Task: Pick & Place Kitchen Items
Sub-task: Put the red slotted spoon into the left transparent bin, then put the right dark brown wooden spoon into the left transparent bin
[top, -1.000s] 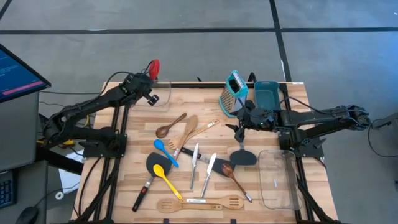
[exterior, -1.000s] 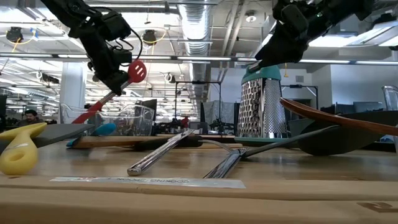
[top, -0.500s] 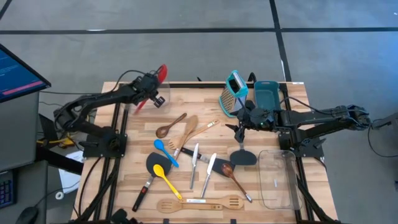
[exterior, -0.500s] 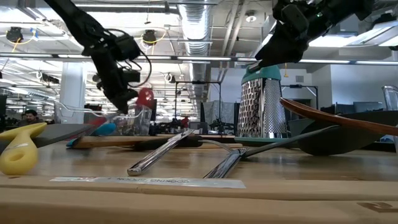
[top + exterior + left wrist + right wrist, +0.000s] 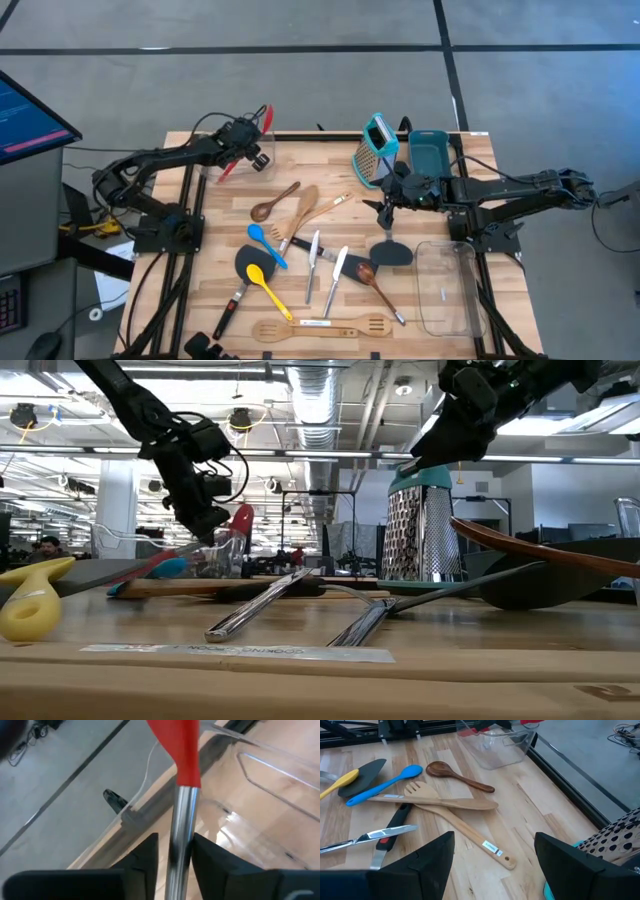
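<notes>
At the far left corner of the counter (image 5: 420, 300), the red spoon (image 5: 262, 122) is being held by the left gripper (image 5: 240, 140) over the clear container (image 5: 232, 158), handle angled down into it, apparently so it can be dropped inside. In the left wrist view the metal shaft (image 5: 179, 835) is sitting between the two fingers (image 5: 145, 855), but small gaps are being shown on both sides, so the jaws are judged to be loosening rather than clamped; whether the spoon is being gripped cannot be told for certain.

The right gripper (image 5: 392, 200) is being kept with jaws spread wide and empty, just beside the teal grater (image 5: 372, 150) and above a black spatula (image 5: 392, 252), probably staged for the next pick. The teal bin (image 5: 430, 152) is standing behind it, and a second clear container (image 5: 448, 285) is lying at the right edge.

Remaining items are being left scattered mid-counter: dark wooden spoon (image 5: 272, 204), blue spoon (image 5: 266, 244), yellow spoon (image 5: 268, 284), slotted wooden spatula (image 5: 322, 327), metal cutlery (image 5: 336, 276). Most of the sorting is judged undone.
</notes>
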You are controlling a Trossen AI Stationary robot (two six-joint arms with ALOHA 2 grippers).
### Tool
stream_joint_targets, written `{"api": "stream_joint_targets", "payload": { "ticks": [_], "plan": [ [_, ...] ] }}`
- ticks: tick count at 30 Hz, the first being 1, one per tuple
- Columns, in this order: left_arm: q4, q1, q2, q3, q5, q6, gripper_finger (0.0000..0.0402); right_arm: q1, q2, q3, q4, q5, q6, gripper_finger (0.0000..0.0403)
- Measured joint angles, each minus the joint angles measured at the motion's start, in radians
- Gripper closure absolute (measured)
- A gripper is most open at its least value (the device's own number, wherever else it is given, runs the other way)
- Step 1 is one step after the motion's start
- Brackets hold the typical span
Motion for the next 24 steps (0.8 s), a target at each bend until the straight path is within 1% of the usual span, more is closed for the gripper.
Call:
{"api": "stream_joint_targets", "payload": {
  "ticks": [4,7,17,22,24],
  "plan": [
    [0.002,-0.011,-0.033,0.000,0.019,0.001,0.0274,0.000,0.000,0.000,0.000,0.000,0.000,0.0133],
    [0.004,-0.024,-0.087,0.000,0.019,0.001,0.0269,0.000,0.000,0.000,0.000,0.000,0.000,0.0133],
    [0.005,-0.097,-0.363,0.000,0.015,0.000,0.0280,0.000,0.000,0.000,0.000,0.000,0.000,0.0133],
    [0.005,-0.177,-0.488,0.000,0.015,-0.013,0.0289,0.000,0.000,0.000,0.000,0.000,0.000,0.0133],
    [0.008,-0.217,-0.523,0.000,0.016,-0.048,0.0294,0.000,0.000,0.000,0.000,0.000,0.000,0.0133]
  ]
}}
